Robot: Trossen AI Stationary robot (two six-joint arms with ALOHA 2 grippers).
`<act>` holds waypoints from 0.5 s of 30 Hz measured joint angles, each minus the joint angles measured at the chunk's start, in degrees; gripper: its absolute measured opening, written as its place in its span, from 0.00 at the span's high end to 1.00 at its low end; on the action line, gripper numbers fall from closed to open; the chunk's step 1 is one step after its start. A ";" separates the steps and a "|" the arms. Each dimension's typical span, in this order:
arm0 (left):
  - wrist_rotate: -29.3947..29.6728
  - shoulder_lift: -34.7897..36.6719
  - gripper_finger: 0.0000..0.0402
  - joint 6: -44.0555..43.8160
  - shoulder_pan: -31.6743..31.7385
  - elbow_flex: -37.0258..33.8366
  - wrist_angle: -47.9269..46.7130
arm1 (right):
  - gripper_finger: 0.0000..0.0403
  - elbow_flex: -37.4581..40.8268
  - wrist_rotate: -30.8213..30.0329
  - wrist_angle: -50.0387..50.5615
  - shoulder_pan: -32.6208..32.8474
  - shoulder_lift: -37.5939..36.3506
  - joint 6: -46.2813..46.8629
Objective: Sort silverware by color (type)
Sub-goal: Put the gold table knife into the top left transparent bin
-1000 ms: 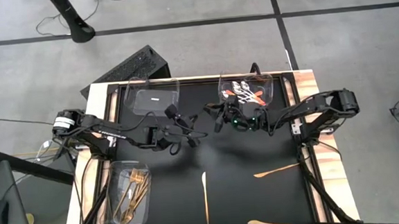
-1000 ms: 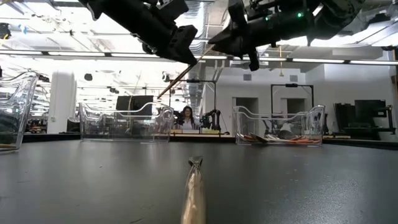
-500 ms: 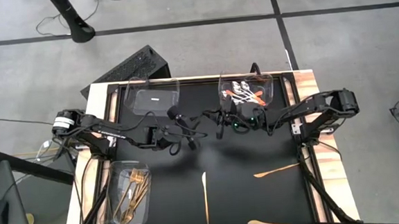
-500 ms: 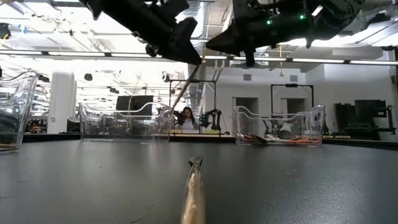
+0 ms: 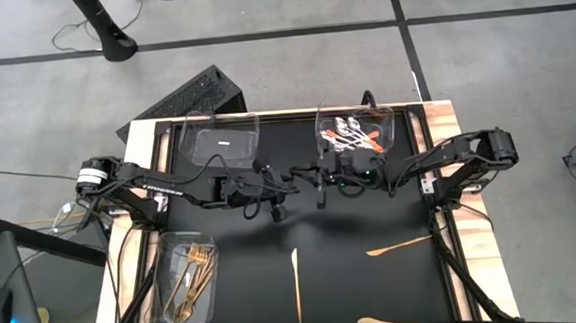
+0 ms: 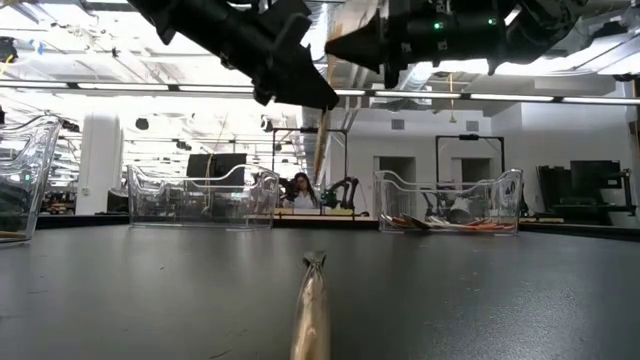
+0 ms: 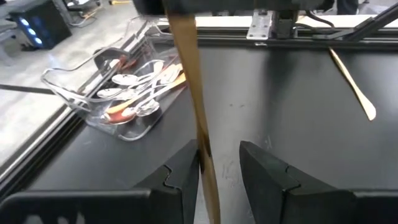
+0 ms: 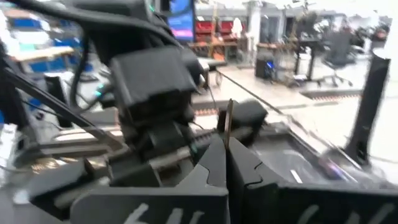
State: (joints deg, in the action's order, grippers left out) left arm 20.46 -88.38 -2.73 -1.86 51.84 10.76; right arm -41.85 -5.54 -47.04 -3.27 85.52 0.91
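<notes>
The right gripper [image 8: 225,163] has its two fingers pressed together on a slim gold knife [image 7: 193,93], which hangs between them above the middle of the table. Facing it, the left gripper [image 7: 219,165] stands partly open, its fingers [image 7: 264,171] on either side of the knife's lower end with a gap showing on one side; whether the other finger touches the blade cannot be told. In the high view both grippers meet at the centre of the frame, left [image 5: 273,195] and right [image 5: 319,177].

Below them lies a black table top [image 5: 366,287] edged in pale wood. A second gold knife [image 5: 296,278] lies at lower centre, two gold utensils [image 5: 398,245] at lower right. A clear tray of gold forks [image 5: 193,277] sits at lower left, a tray of red-handled spoons [image 5: 351,133] at upper right, and another clear tray [image 5: 222,140] at upper left.

Beyond, the low view shows a bright workshop with a seated person [image 6: 299,188].
</notes>
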 joint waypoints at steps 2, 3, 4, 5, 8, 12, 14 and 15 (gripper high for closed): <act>-0.27 -0.02 0.75 -0.01 0.22 -0.01 0.25 | 0.99 -0.02 1.48 -1.50 -0.04 0.00 -0.48; -0.21 -0.02 0.75 -0.01 0.25 -0.01 0.29 | 0.99 -0.08 1.69 -1.96 -0.04 -0.01 -0.90; -0.21 -0.02 0.75 -0.01 0.25 -0.01 0.27 | 0.99 -0.11 1.73 -2.09 -0.04 -0.02 -1.22; -0.23 -0.04 0.76 0.10 0.25 -0.01 0.27 | 0.99 -0.11 1.74 -2.05 -0.06 -0.02 -1.36; -0.09 -0.04 0.78 1.19 0.25 -0.01 0.16 | 0.99 -0.11 1.74 -1.74 -0.15 -0.02 -1.40; 0.26 -0.07 0.91 1.63 0.25 -0.01 0.09 | 0.99 -0.11 1.80 -1.57 -0.09 -0.02 -1.38; 0.40 -0.07 0.97 1.59 0.40 -0.01 -0.28 | 0.99 -0.11 1.96 -1.43 -0.04 -0.02 -1.66; 0.36 -0.07 0.97 1.78 0.53 -0.01 -0.51 | 0.99 -0.11 1.94 -1.36 -0.05 -0.02 -1.67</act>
State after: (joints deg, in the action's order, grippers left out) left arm 20.82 -88.44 -0.95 -1.33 51.83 10.25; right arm -41.95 -3.60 -48.39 -3.31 85.49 -0.75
